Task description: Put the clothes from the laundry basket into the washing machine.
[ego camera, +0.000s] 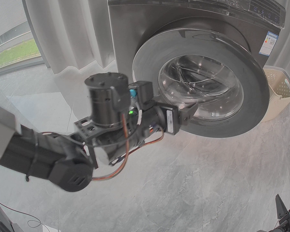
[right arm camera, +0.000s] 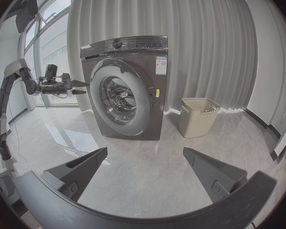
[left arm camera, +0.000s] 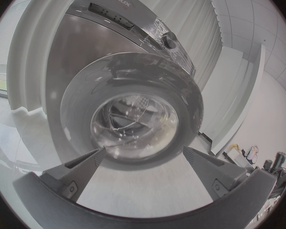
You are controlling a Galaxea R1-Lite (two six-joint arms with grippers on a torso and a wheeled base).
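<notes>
Right claw [right arm camera: 144, 153]: low over the grey floor [ego camera: 190, 190], well back from the machine, fingers spread, nothing between them.

Left claw [ego camera: 190, 111]: arm stretched forward, tips close in front of the lower rim of the washing machine door [ego camera: 199, 84]. Cannot tell if they touch it. In the left wrist view the claw [left arm camera: 143, 153] is spread wide and empty, with the round glass framed between its fingers.

Washing machine [ego camera: 135, 26]: grey front-loader standing against a white curtain [ego camera: 71, 23]. The door stands well proud of the front panel, partly open, but it is not swung wide. Drum seen through the glass; no cloth made out inside.

Laundry basket [right arm camera: 197, 118]: pale, perforated, on the floor just beside the machine on the robot's right. Its contents cannot be made out from here, so where the clothes lie cannot be told.

Judgement: still the opening step, with no garment lifted yet. The next move calls for the left claw to catch the door's edge and draw it fully open. That would clear the mouth of the drum, and the right claw is the nearer one to work the basket.
</notes>
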